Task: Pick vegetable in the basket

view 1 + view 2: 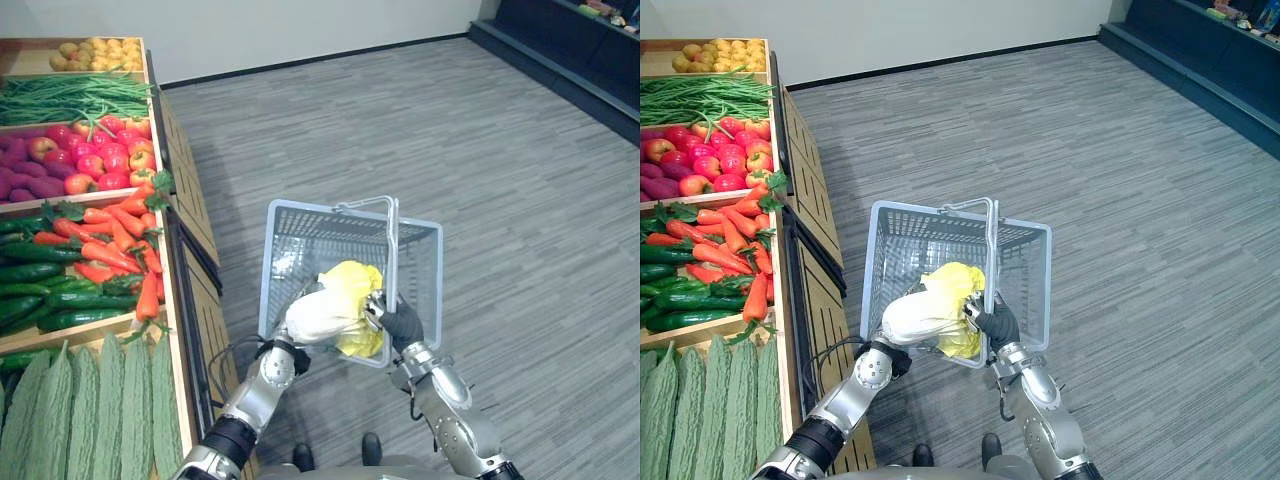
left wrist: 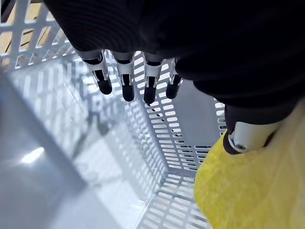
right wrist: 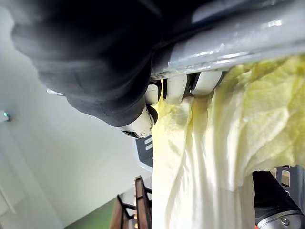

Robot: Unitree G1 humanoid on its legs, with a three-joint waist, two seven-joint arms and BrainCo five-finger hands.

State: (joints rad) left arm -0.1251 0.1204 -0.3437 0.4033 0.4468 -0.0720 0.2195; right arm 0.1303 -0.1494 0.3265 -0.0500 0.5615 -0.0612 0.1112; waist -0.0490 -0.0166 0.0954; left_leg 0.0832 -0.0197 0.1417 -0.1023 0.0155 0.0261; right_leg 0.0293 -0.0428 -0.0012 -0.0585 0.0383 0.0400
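The right hand was closed around the silver metal handle of the light blue slotted plastic basket. Its fingers were curled over the handle bar, as seen in the right wrist view. The basket hung above the grey carpeted floor, just beside the wooden display stand.

The pale, white-stemmed cabbage with yellow crinkled leaves lay across the near rim of the basket. Its yellow leaf end was inside the basket, and its white stem end projected outward over the left wrist. The leaves touched the right hand at the handle.

The left hand was beneath the cabbage. In the left wrist view its fingers were extended almost straight over the basket interior, and none was wrapped round the cabbage. The thumb rested against the yellow leaves.

The stand compartments held, from near to far:
- green ridged gourds
- dark green cucumbers and orange carrots
- red apples
- long green beans
- yellowish potatoes
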